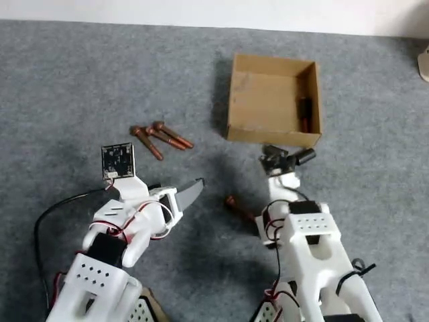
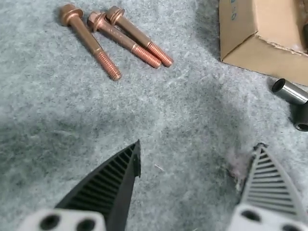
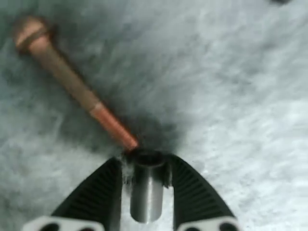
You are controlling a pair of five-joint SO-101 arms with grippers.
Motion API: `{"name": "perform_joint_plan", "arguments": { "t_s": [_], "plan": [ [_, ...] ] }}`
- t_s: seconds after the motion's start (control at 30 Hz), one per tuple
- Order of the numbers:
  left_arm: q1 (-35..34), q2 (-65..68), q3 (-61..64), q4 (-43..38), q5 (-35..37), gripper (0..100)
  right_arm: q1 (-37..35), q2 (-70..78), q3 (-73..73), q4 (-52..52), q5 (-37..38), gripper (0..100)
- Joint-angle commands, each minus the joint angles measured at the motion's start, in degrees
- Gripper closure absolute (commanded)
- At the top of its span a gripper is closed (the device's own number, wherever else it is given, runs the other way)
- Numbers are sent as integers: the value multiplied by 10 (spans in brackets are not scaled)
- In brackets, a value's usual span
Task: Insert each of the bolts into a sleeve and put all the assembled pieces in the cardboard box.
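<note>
My right gripper [image 3: 146, 161] is shut on a dark metal sleeve [image 3: 147, 192], held low over the grey mat. A copper bolt [image 3: 72, 86] lies on the mat with its threaded tip at the sleeve's mouth; this bolt [image 1: 238, 206] shows just left of the right arm [image 1: 305, 231]. Three more copper bolts [image 1: 161, 137] lie together beyond my left gripper [image 2: 198, 147], which is open and holds nothing, over bare mat. The cardboard box [image 1: 271, 137] stands at the back, with a dark piece [image 1: 305, 114] inside along its right wall.
Three loose dark sleeves [image 2: 289, 91] lie on the mat by the box's front corner, one of them [image 1: 305, 155] just ahead of the right arm. The three bolts [image 2: 110, 41] lie side by side. Grey mat stretches between the two arms.
</note>
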Motion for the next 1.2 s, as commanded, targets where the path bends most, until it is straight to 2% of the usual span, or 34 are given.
{"name": "perform_joint_plan", "arguments": {
  "t_s": [0.0,0.13,0.37,0.6,0.7,0.87,0.93,1.0,1.17],
  "plan": [
    [13,-7,-3,6,2,671,15,-60,-44,11,-10,995],
    [51,-7,-3,9,-32,668,12,-182,-89,109,-10,995],
    [61,-7,-3,6,-18,670,15,-304,-195,282,-10,995],
    [83,-7,26,14,139,671,15,-322,-212,354,-10,995],
    [81,-7,55,10,162,668,15,-348,-212,368,-10,995],
    [84,-8,58,1,223,695,15,-386,-210,364,-10,995],
    [76,-6,36,1,282,717,15,-390,-211,357,-20,995],
    [78,-2,17,4,337,751,15,-393,-210,327,-62,995],
    [78,-1,-38,84,399,762,15,-396,-208,305,-77,995]
  ]
}}
